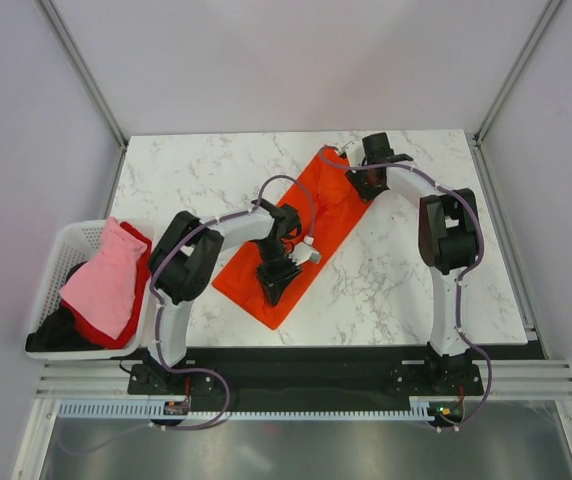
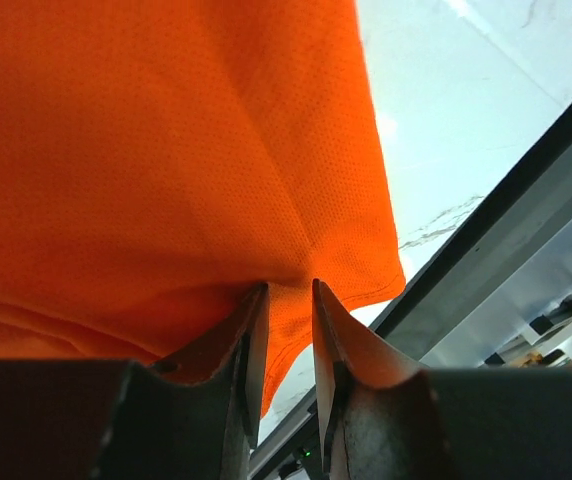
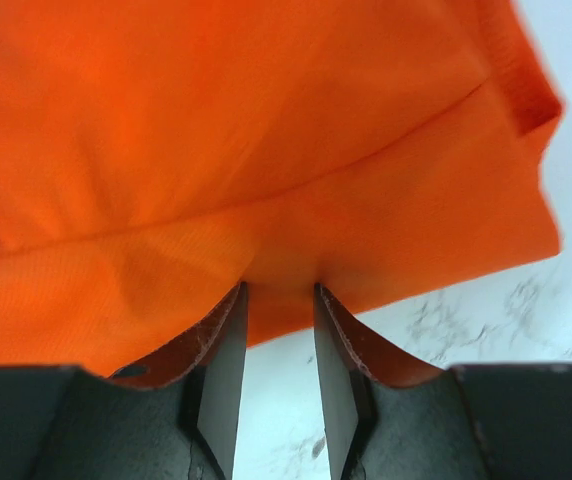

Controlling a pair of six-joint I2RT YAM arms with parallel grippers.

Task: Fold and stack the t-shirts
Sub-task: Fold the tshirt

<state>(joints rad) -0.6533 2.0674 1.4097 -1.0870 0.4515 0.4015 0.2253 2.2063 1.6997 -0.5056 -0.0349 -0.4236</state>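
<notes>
Table: white marble table between pale walls, and we're mid-fold on it.
Orange t-shirt: the orange t-shirt lies as a long narrow band, running diagonally from the near middle up toward the far right.
Basket: white basket at the left edge, with a pink t-shirt heaped over a red t-shirt and a black t-shirt. Those wait their turn.
Step in hand: looks like sliding and turning the cloth flat on the table, one arm on each end of the band.
How to do it well: press both ends evenly and keep the cloth just taut so it neither bunches nor twists. Slide both ends in step and keep the band flat before letting go.
Left fingers: left fingers at the near end, narrow gap, pressing on the orange cloth without pinching it.
Right fingers: right fingers at the far end, part open, tips pressing on the cloth near its edge. It's a press from above that could slip under a hard pull.
</notes>
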